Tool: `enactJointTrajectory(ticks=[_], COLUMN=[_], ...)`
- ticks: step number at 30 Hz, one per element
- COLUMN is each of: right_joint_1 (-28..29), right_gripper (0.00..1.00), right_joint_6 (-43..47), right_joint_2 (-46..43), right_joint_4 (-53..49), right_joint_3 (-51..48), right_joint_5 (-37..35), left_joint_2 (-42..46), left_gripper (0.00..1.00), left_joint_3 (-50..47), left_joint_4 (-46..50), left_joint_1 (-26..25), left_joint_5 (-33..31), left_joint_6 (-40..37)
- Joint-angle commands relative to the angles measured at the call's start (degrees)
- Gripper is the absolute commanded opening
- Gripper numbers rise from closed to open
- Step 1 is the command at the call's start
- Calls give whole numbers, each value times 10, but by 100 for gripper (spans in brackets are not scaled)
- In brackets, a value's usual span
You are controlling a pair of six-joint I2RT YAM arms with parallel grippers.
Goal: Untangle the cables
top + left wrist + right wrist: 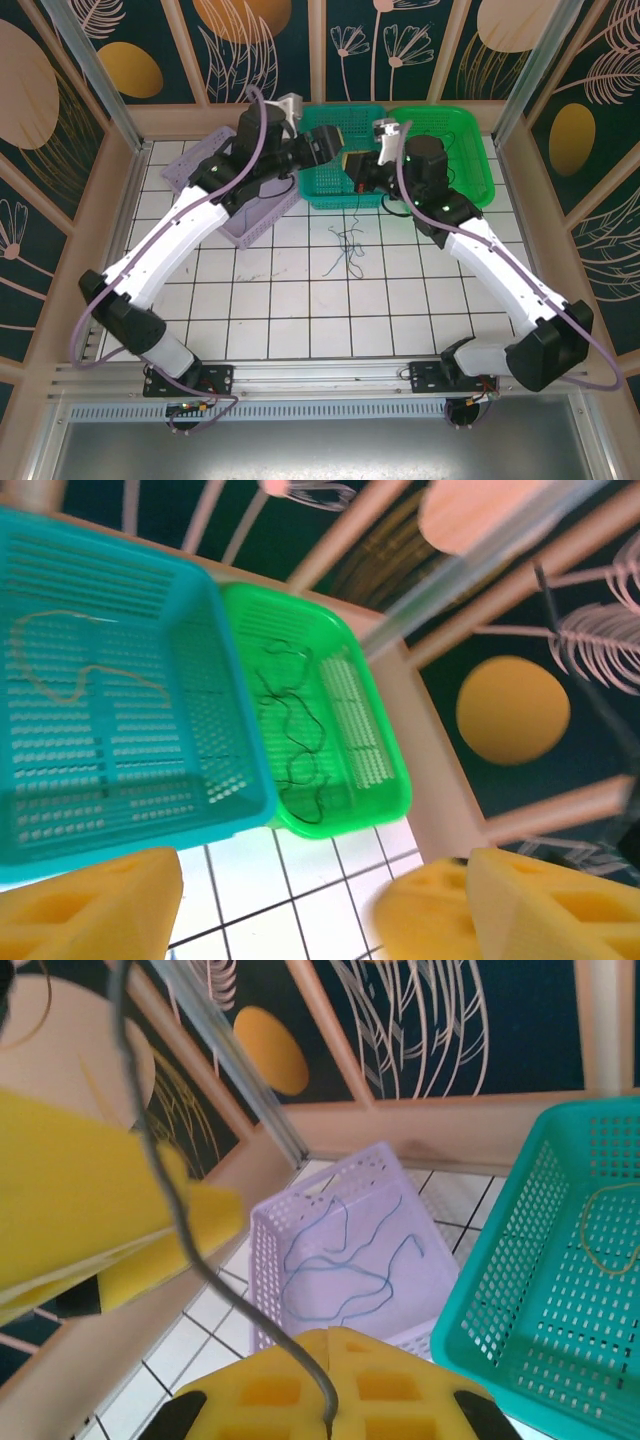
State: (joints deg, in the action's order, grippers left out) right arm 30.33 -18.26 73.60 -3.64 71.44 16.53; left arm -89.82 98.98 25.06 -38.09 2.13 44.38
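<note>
Yellow-padded, the right tool (330, 1345) is clamped on a dark cable (178, 1222), its fingers pressed together with the wire coming out of the seam between them. From that grip the dark cable climbs steeply up and to the left in the right wrist view. It crosses a yellow block that I take for a finger (80, 1190) of the left tool (290, 905). The left tool stands apart with nothing between its pads, so the right arm alone carries this strand. Where the strand's far end lies I cannot tell. Seen from above, both tools hang over the teal basket (340, 195). In colour the strand looks closest to the black cable (295, 725) in the green basket (395, 780), which sits right against the teal basket on its right, the right arm's own side. I judge the coming move turns on the left tool going down to the tangle on the bench while the right holds the strand up. A pale cable (600, 1225) lies inside the teal basket, and blue cables (340, 1260) lie in the lilac basket (262, 1260) just left of it. A loose tangle (345, 250) sits on the bench (300, 310) near the teal basket's near side, between the arms. The left tool, close beside the strand, is the likeliest snag.
</note>
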Motion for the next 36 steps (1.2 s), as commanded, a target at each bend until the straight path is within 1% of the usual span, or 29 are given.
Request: enactJointTrajectory(ticks=[1, 3, 5, 8, 10, 12, 14, 16, 20, 27, 29, 30, 33, 36], right_joint_1=[-4, -7, -10, -15, -16, -16, -16, -16, -16, -16, -16, -16, -16, -21], right_gripper=[0, 0, 0, 0, 0, 0, 0, 0, 0, 0, 0, 0, 0, 0], right_joint_6=[-40, -58, -70, -83, -92, -101, -112, -122, -139, -150, -153, -154, -153, -155], right_joint_2=[-33, -41, -45, -47, -44, -42, -43, -45, -51, -60, -66, -71, -85, -99], right_joint_4=[-19, -23, -31, -41, -47, -46, -46, -46, -43, -35, -38, -38, -45, -50], right_joint_3=[32, 36, 48, 71, 85, 90, 92, 92, 83, 63, 54, 47, 20, -11], right_joint_5=[-48, -55, -63, -69, -66, -61, -58, -54, -46, -11, -9, -8, -9, -9], left_joint_2=[48, 58, 59, 52, 44, 38, 29, 11, -23, -71, -81, -103, -128, -128], left_gripper=[75, 74, 71, 68, 68, 68, 69, 71, 72, 74, 74, 74, 73, 72], left_joint_3=[-55, -93, -128, -190, -244, -300, -345, -370, -379, -366, -358, -349, -325, -312], left_joint_4=[-6, -2, -3, -13, -52, -115, -176, -216, -279, -297, -302, -299, -284, -233], left_joint_1=[11, 15, 16, 17, 15, 16, 14, 13, 7, -13, -19, -23, -29, -31], left_joint_5=[-88, -87, -64, -24, 23, 65, 90, 116, 152, 189, 198, 202, 212, 190], left_joint_6=[70, 95, 119, 178, 230, 280, 321, 351, 388, 440, 443, 439, 431, 409])
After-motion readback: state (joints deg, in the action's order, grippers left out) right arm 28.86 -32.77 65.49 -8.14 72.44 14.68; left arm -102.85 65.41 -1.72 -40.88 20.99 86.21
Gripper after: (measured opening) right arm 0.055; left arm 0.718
